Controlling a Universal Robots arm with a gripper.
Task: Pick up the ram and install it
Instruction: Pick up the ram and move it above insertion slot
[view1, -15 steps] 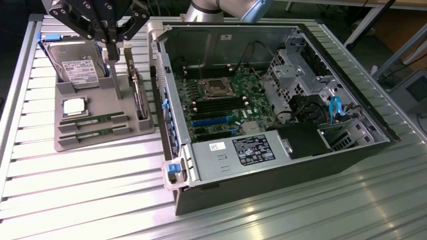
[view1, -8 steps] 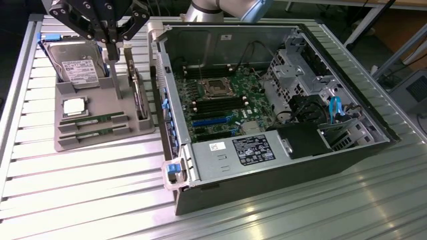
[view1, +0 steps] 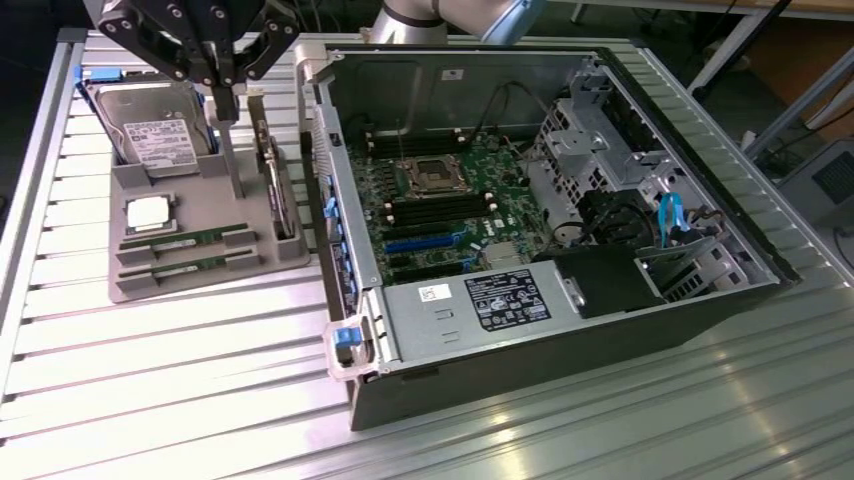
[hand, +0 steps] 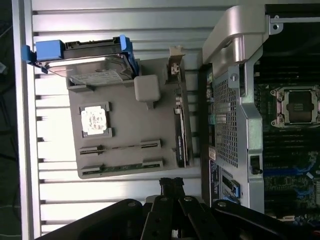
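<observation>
The grey tray (view1: 134, 290) (hand: 125, 112) on the slatted table (view1: 160, 390) holds everything loose. A hard drive (view1: 160, 130) (hand: 95, 72) in a blue frame stands at its far end, and a square silver processor (view1: 150, 213) (hand: 94, 120) sits in a recess. One ram stick (view1: 187, 240) (hand: 120, 148) stands on its long edge in a slot, with a second ram stick (view1: 184, 267) (hand: 122, 165) in the slot just beside it at the near end. A dark card (view1: 274, 180) (hand: 180, 130) stands on edge along the side next to the computer case (view1: 441, 390) (hand: 232, 30). That case lies open just beside the tray, its motherboard (view1: 454, 215) facing up. My gripper (view1: 222, 85) (hand: 171, 182) hangs above the tray, near the hard drive in the exterior view. My fingers are pressed together with nothing that I can see between them, and I touch nothing. Both sticks rest in the tray, well apart from me.
</observation>
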